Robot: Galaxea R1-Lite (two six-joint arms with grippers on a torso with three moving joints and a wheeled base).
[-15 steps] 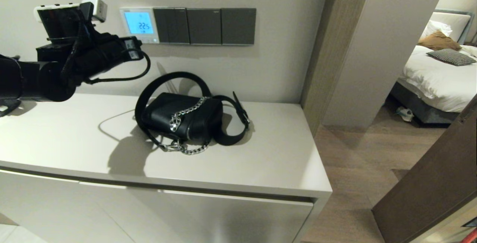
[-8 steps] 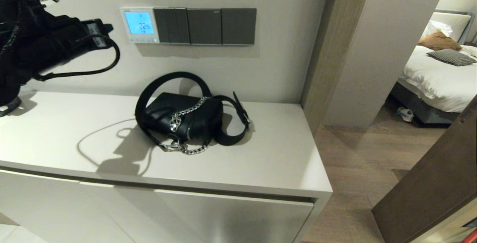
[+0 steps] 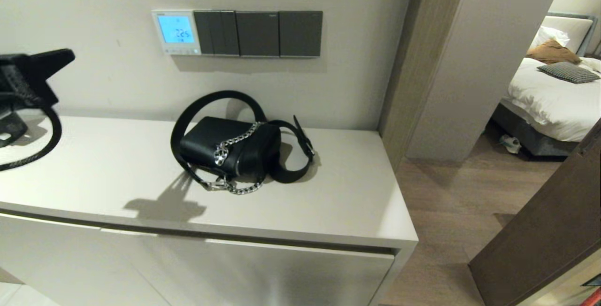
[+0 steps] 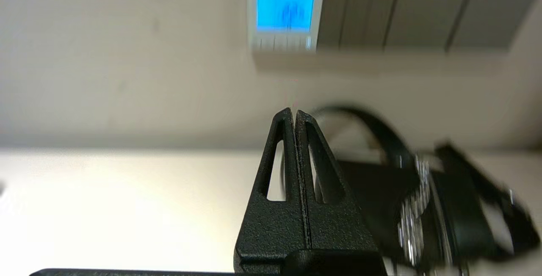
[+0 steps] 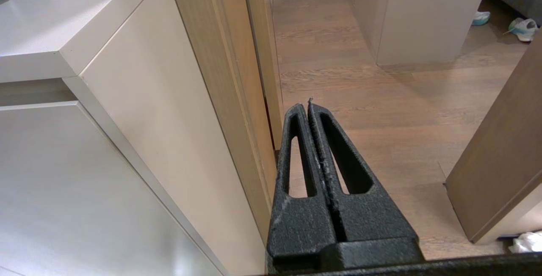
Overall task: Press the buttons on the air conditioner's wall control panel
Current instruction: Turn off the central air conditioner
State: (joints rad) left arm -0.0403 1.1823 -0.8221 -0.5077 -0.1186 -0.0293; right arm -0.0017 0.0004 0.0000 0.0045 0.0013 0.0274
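Observation:
The white wall control panel (image 3: 176, 32) hangs on the wall, its screen lit light blue with digits. Its buttons (image 3: 178, 51) form a row of tiny keys along its bottom edge. The panel also shows in the left wrist view (image 4: 286, 11), with its buttons (image 4: 283, 43) under the screen. My left gripper (image 3: 68, 56) is shut and empty at the far left, well away from the panel and lower than it; in the left wrist view (image 4: 294, 113) its fingers are pressed together. My right gripper (image 5: 308, 106) is shut, parked low beside the cabinet, out of the head view.
Three dark grey switch plates (image 3: 258, 33) sit right of the panel. A black handbag (image 3: 230, 148) with a chain and strap lies on the white cabinet top (image 3: 352, 202) below them. A wall corner (image 3: 404, 62) and a doorway with a bed (image 3: 549, 95) lie to the right.
My left arm has pulled back from next to the panel, moving left and slightly up toward the frame's edge. The panel's screen stays lit. The handbag has not moved.

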